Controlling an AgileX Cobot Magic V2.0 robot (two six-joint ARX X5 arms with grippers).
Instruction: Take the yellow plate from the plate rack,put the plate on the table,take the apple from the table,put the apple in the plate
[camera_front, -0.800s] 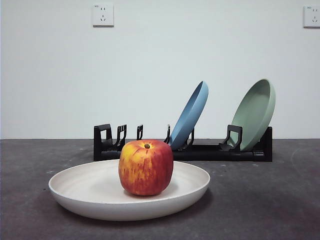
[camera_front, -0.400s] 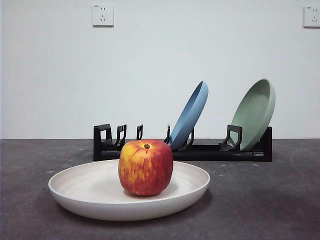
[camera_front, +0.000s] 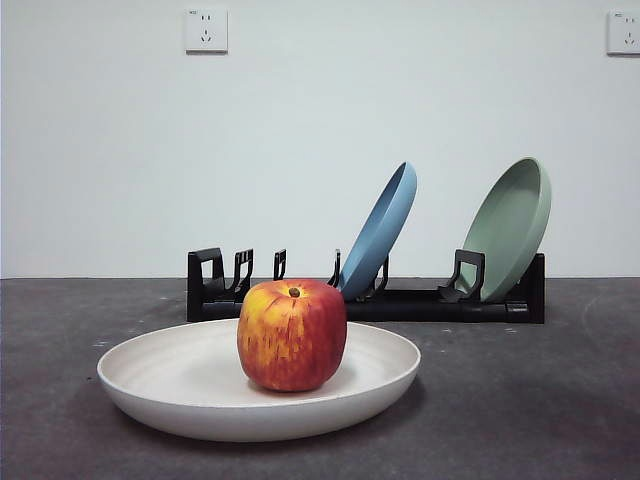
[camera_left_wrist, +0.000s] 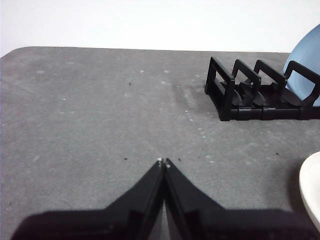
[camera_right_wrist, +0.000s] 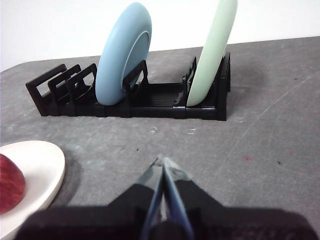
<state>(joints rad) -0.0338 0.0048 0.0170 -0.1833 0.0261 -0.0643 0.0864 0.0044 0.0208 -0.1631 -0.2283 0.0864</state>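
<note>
We see the yellow plate (camera_front: 258, 390) lying flat on the surface (camera_front: 520, 400), in front of the plate rack (camera_front: 365, 290) and well apart from it. The apple (camera_front: 292, 335) sits upright inside the plate, a little right of its middle, stem dimple up. We judge every step of the task done: the plate is out of the rack and down, and the apple is in it.

In the rack, only the blue plate (camera_front: 380, 232) and the pale green plate (camera_front: 510, 225) lean in their slots; the slots at the left end stand empty.

Our left end effector (camera_left_wrist: 164, 161) has its jaws pressed together, holding nothing, over bare surface beside the rack's empty end. Our right end effector (camera_right_wrist: 161, 161) is likewise pressed together and empty, pointing at the rack, with the plate's edge off to one side. We judge nothing is left to do.
</note>
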